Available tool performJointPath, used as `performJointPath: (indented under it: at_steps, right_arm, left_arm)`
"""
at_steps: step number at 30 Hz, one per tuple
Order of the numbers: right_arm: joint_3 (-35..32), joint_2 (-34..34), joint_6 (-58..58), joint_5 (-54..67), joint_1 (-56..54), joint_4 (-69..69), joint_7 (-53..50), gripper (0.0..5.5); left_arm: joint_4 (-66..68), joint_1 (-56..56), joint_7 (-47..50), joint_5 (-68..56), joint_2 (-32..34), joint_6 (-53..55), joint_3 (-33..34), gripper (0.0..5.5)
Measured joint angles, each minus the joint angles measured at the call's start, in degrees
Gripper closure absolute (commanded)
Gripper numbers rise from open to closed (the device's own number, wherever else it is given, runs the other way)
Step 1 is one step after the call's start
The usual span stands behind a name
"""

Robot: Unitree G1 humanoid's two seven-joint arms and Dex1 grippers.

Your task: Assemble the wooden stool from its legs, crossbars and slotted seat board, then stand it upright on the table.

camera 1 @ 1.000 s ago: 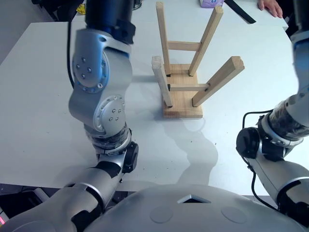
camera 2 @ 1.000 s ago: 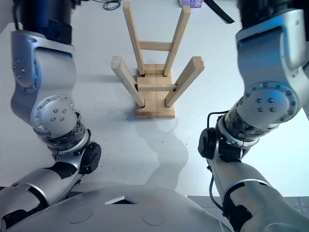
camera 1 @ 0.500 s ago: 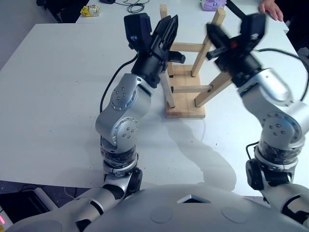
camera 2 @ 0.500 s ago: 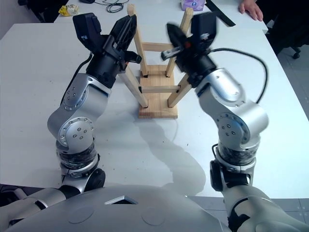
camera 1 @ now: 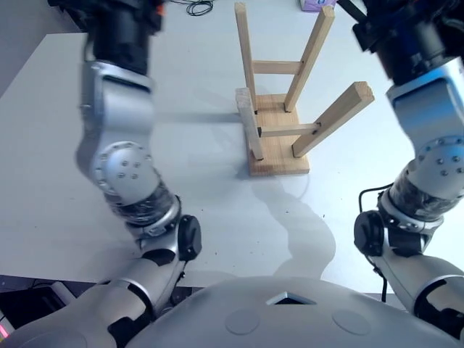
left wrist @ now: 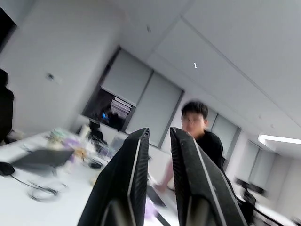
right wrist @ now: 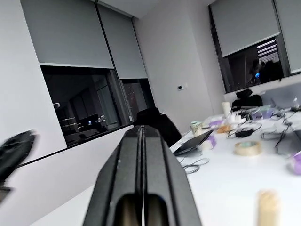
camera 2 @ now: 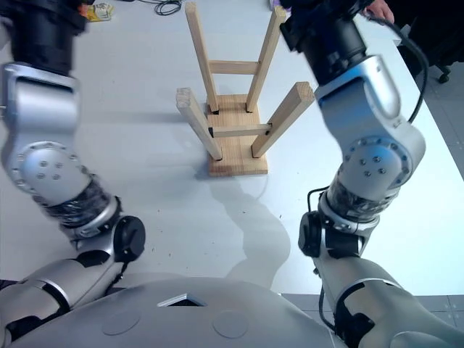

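Pale wooden 4-legged stool (camera 1: 279, 123) assembled, upside down mid white table (camera 1: 58, 145). My left gripper (left wrist: 160, 134) raised, slightly parted, empty; right gripper (right wrist: 141, 129) raised, pressed closed, empty. Next, I judge: grasp, flip upright

A white worktop (camera 1: 109, 159) carries everything. At its far edge lie a purple box (camera 1: 317, 4), a coiled black cable (camera 2: 168, 7) and, toward its far left corner, a yellow packet (camera 2: 99, 11). A tape roll (right wrist: 248, 148) and an open laptop (right wrist: 193, 142) also rest on it.
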Motion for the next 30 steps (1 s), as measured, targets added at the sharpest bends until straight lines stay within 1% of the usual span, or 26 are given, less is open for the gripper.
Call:
performJointPath:
  at_steps: [2, 3, 4, 5, 8, 10, 13, 16, 19, 21, 23, 26, 30]
  right_arm:
    - [0.2, -4.7, -1.9, -3.8, -4.9, 5.9, 3.0, 5.5]
    - [0.2, -5.5, -2.5, -4.4, -6.0, 7.3, 4.1, 5.5]
    - [0.7, -6.5, -3.0, -4.4, -6.6, 8.0, 7.0, 5.5]
    - [1.2, -6.7, -3.2, -4.4, -6.6, 8.0, 9.0, 5.5]
    - [3.4, -8.8, -4.8, -3.9, -6.6, 6.9, 18.3, 5.5]
    - [3.9, -12.0, -6.9, -5.4, -6.6, 7.9, 23.3, 5.5]
    - [6.3, -20.1, -12.2, -15.5, -5.2, 16.0, 28.2, 5.5]
    - [7.7, -26.4, -16.5, -26.4, -2.2, 27.5, 29.0, 5.5]
    - [9.0, -30.2, -20.4, -33.2, 1.1, 32.1, 29.7, 5.5]
    - [10.6, -31.9, -21.8, -36.4, 5.3, 30.9, 31.3, 5.5]
    - [13.3, -33.6, -23.9, -39.1, 13.5, 27.2, 35.0, 5.5]
    - [14.3, -34.1, -24.6, -40.7, 19.6, 24.7, 37.5, 5.5]
    - [14.4, -34.5, -24.9, -42.7, 20.3, 23.9, 38.2, 5.5]
  left_arm:
    - [4.4, 4.0, -3.0, 2.7, 6.7, 0.7, 0.9, 4.66]
    - [6.0, 6.5, -5.1, 3.9, 8.3, 0.8, 0.1, 4.66]
    - [8.2, 10.9, -9.8, 5.0, 10.2, 0.5, -2.6, 4.66]
    - [9.5, 13.2, -12.6, 5.5, 10.7, 0.3, -4.6, 4.66]
    - [14.1, 17.8, -23.2, 6.7, 12.2, -1.0, -12.0, 4.66]
    - [16.8, 19.4, -29.7, 8.7, 14.2, -3.2, -16.0, 4.66]
    - [22.4, 19.7, -36.8, 11.5, 16.5, -6.6, -19.5, 4.66]
    - [27.3, 19.7, -43.0, 14.0, 17.7, -9.8, -22.7, 4.66]
    - [26.9, 19.6, -48.7, 13.7, 17.6, -11.1, -25.4, 4.66]
    - [25.8, 19.6, -51.4, 13.4, 17.5, -11.3, -27.8, 4.66]
    - [24.0, 19.5, -52.7, 13.1, 17.2, -10.1, -30.1, 4.66]
    - [19.8, 19.8, -53.8, 10.9, 17.3, -6.9, -31.1, 4.66]
    - [13.0, 23.1, -55.3, 8.8, 19.0, -3.9, -33.0, 4.66]
